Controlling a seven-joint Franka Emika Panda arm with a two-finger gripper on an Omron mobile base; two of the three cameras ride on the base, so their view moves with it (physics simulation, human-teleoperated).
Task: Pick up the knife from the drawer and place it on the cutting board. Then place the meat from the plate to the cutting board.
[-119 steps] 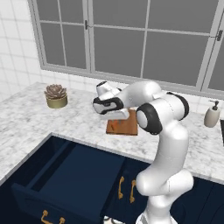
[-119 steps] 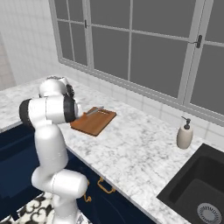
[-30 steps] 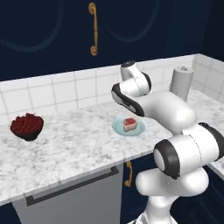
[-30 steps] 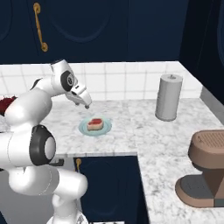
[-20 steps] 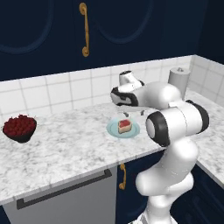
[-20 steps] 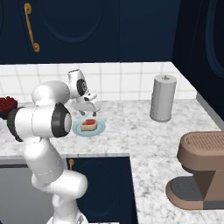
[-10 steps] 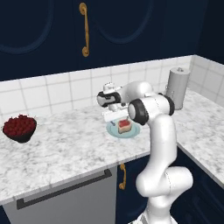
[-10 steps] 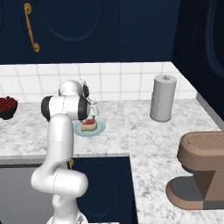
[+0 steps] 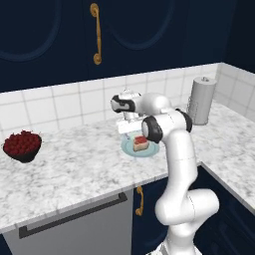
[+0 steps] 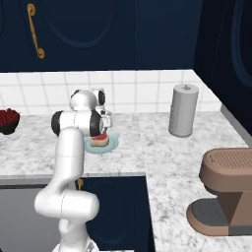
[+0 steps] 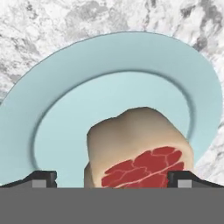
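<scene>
I have the hand low over the round light blue plate, fingers spread wide apart with the chunky red steak with its pale fat rim sitting between the two dark tips, nothing gripped yet; I judge that straddle is set up for closing on the meat. The plate rests on the marble worktop about midway from front to back. Further back, the hand's own bulk hides the fingertips in both base views, and the steak's lower part is cut off
</scene>
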